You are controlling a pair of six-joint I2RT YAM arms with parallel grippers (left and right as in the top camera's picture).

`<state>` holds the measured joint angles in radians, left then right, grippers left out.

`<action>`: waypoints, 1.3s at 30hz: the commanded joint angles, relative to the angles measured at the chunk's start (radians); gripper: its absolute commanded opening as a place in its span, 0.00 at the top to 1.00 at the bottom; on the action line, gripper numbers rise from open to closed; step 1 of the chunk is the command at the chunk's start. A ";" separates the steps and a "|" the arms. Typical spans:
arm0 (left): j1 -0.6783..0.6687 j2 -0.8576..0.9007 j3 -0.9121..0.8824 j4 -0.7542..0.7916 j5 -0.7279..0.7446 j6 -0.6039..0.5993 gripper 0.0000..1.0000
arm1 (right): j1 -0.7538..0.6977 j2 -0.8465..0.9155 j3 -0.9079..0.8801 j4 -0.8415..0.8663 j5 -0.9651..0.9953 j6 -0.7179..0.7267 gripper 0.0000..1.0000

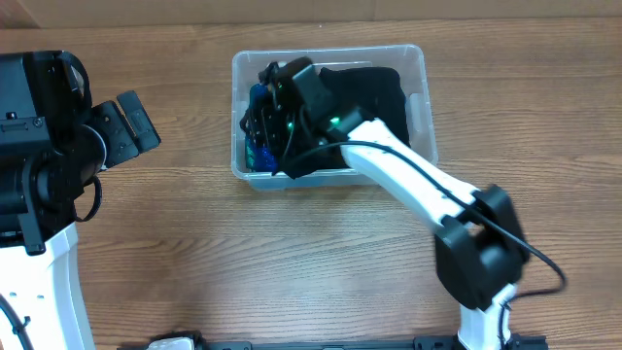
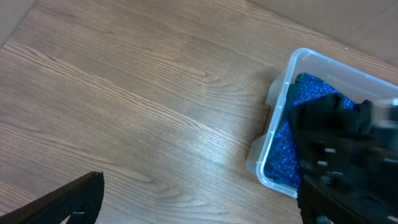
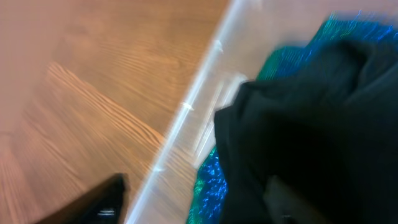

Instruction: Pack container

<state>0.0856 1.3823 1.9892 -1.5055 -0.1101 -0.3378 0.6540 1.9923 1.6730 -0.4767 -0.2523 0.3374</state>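
**A:** Right arm's black elbow (image 1: pixel 481 248) rides highest. How does the arm lie?

**B:** It slants from the near right toward the far edge. The right hand (image 1: pixel 282 92) is above the container (image 1: pixel 420 92), which sits mid-way along the far edge of the surface (image 1: pixel 243 262).

**A:** Pinching anything?

**B:** No, it is opening. Black cloth (image 1: pixel 374 92) and blue glittery fabric (image 2: pixel 283 155) lie near its blurred fingers.

**A:** And the left hand (image 1: pixel 136 124)?

**B:** It hovers by the left edge, apparently spread, holding nothing.

Table (image 1: pixel 194 253): open wood left of and in front of the container (image 1: pixel 420 68) | container interior: filled by black cloth (image 1: pixel 374 87) and blue glitter fabric (image 2: pixel 280 155) | right arm (image 1: pixel 408 180) crosses near rim; right hand (image 1: pixel 277 102) is above left end.
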 commanded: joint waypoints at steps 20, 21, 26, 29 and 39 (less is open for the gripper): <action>0.000 0.003 0.003 -0.002 -0.013 0.001 0.00 | -0.128 -0.875 0.008 -0.818 0.499 -0.137 0.00; 0.000 0.003 0.003 -0.002 -0.012 0.001 0.00 | -0.128 -0.883 0.008 -0.810 0.523 -0.137 0.00; 0.000 0.003 0.003 -0.002 -0.012 0.001 0.00 | -0.134 -0.923 0.008 -0.805 0.630 -0.137 0.00; 0.000 0.003 0.003 -0.002 -0.013 0.001 0.00 | -0.218 -0.969 -0.016 -0.750 0.609 -0.136 0.00; 0.000 0.003 0.003 -0.002 -0.013 0.001 0.00 | -0.542 -1.315 -0.375 -0.512 0.498 -0.133 0.00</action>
<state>0.0856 1.3842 1.9892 -1.5051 -0.1097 -0.3378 0.1276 0.7639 1.4185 -1.0405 0.2672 0.2058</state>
